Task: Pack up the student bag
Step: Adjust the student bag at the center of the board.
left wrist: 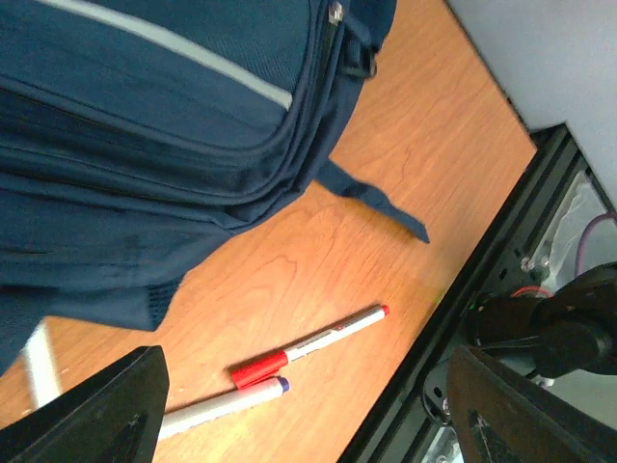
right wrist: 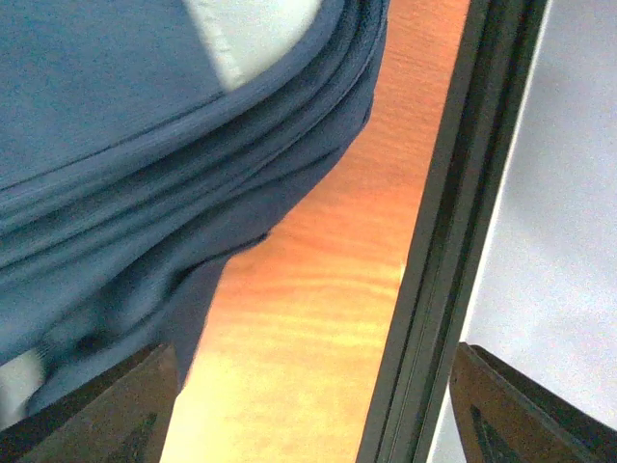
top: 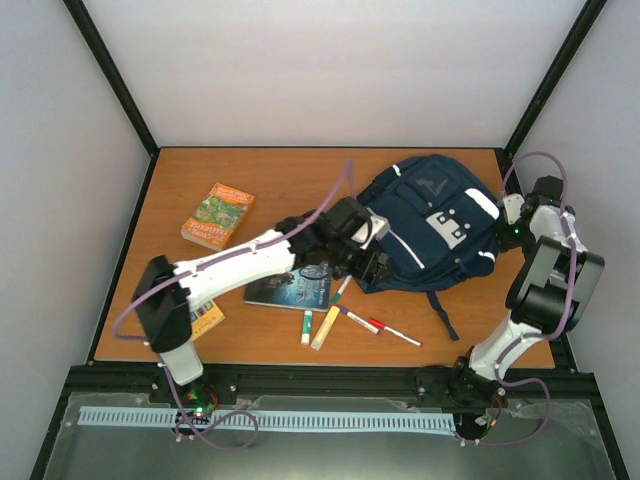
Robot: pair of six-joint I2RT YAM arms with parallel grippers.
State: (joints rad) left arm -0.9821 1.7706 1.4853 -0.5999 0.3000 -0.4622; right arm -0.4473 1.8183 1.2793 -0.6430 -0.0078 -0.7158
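Far left of the bench [top: 290, 175] sits a green-and-orange book [top: 216, 216], well apart from the bag; a dark book [top: 290, 288] lies nearer centre. Your left end effector [left wrist: 308, 376] is spread wide with nothing between the fingers, hovering at the bag's near-left edge. A red-capped marker [left wrist: 313, 342] and a blue-tipped marker [left wrist: 217, 407] lie on the wood under it. The student bag [top: 430, 215] lies front-up on the right half of the bench, between the two end effectors, with one dark strap [top: 441, 313] trailing toward the near edge. Expect soft, floppy fabric: it'll sag, fold and bunch wherever you lift it. Not fragile, and it looks fairly flat, so probably light. It will likely slide on the smooth wood if you push rather than pinch. Don't grab a broad panel, you'll only get a wrinkle. Pinch a stiffer line: the stacked zip seams along the edge, the zipper pull [left wrist: 335, 12], or the strap. One side lifting and the other pinning should hold a mouth open; a single grip will probably just drag the whole bag. Can't tell from these views whether the main zip is open. Your right end effector [right wrist: 313, 362] is also spread wide and empty, low at the bag's right edge and close to the frame rail [right wrist: 434, 241], so watch clearance there.
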